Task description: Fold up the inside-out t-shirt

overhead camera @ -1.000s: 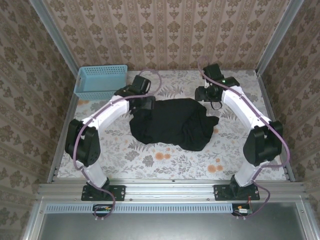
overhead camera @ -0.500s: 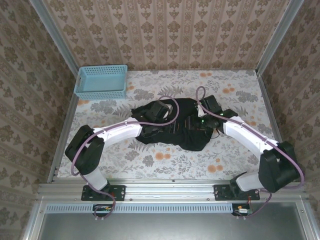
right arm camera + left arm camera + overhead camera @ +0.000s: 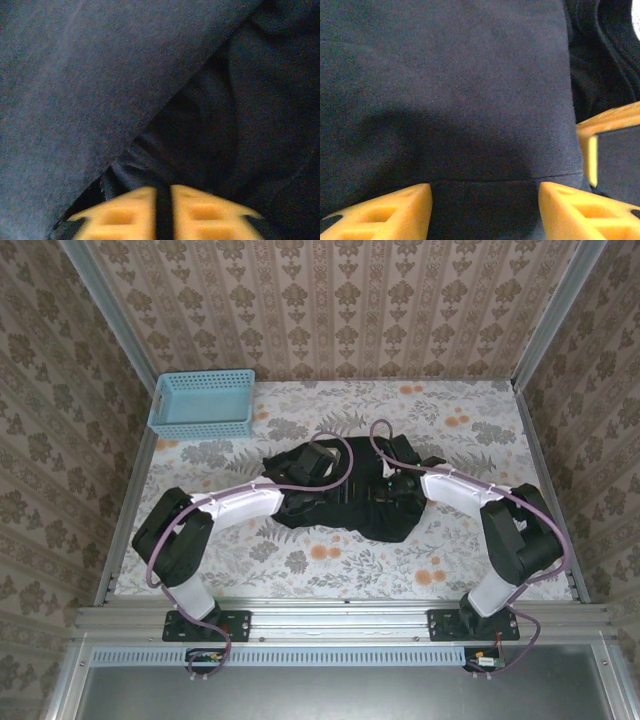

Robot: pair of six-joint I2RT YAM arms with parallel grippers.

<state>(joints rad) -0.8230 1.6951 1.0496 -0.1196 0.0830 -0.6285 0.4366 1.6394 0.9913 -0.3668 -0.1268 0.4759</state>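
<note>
The inside-out t-shirt (image 3: 350,510) lies as a crumpled black heap in the middle of the table. My left gripper (image 3: 318,465) is over its middle. In the left wrist view its jaws (image 3: 485,195) stand open, with smooth dark fabric (image 3: 450,90) and a hem seam lying between the yellow fingers (image 3: 395,210). My right gripper (image 3: 397,478) is down just right of the heap's middle. In the right wrist view it (image 3: 164,195) is shut, with a thin pinch of puckered fabric (image 3: 135,155) between the yellow pads (image 3: 210,210).
A light blue basket (image 3: 200,403) stands at the far left corner of the table. The flowered tablecloth (image 3: 330,560) lies bare in front of the shirt. A yellow finger of the other gripper (image 3: 605,135) shows at the right edge of the left wrist view.
Both arms came in from the shirt's far edge and down onto the heap. The right gripper went from open to shut on fabric. The left jaws narrowed slightly.
</note>
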